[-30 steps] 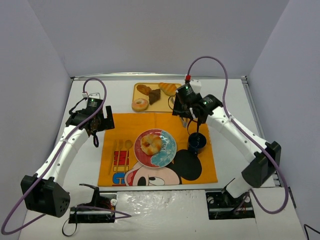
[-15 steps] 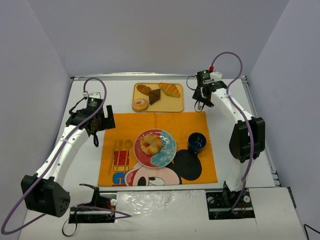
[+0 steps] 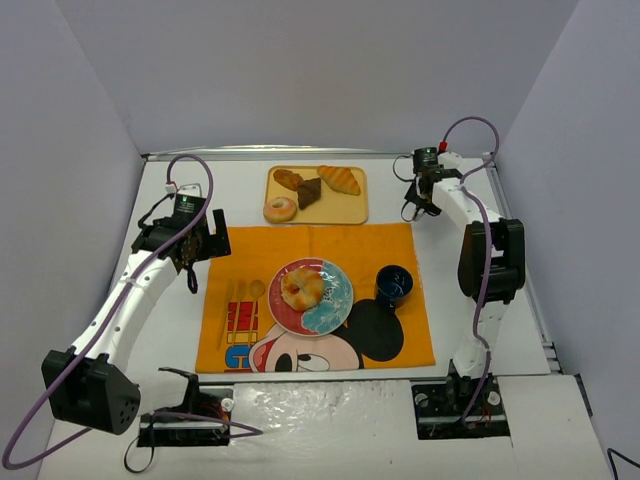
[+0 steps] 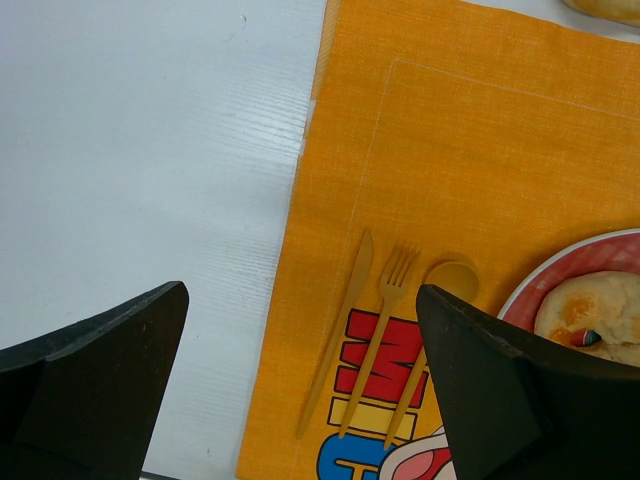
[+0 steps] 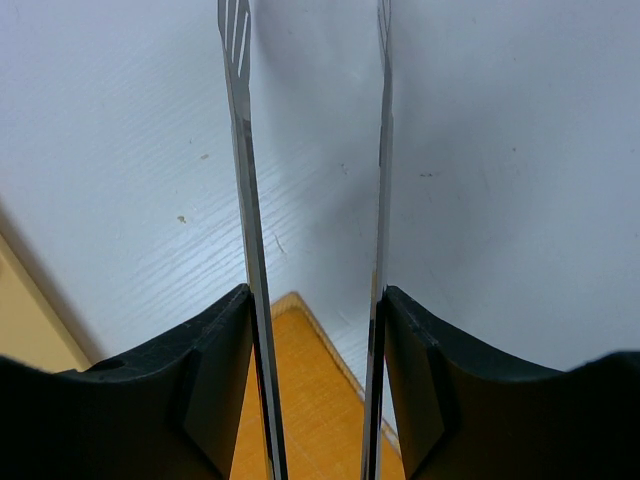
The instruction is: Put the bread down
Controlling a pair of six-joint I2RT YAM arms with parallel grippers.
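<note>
On the round red-and-blue plate [image 3: 331, 313] the knotted golden-brown bun [image 3: 302, 288] sits centred; the right tool [image 5: 308, 60], spread and seemingly empty, should park clear.

Lab test cell: grey panel walls [image 3: 300, 70] enclosing white table [image 3: 470, 200], 2 bolted arms [image 3: 130, 300].

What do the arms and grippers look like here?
The left arm and right arm are white links with black joints, each with a looping purple cable. The left gripper has broad black wedge fingers; the right gripper carries thin, slotted metal blades on black mounts.
</note>
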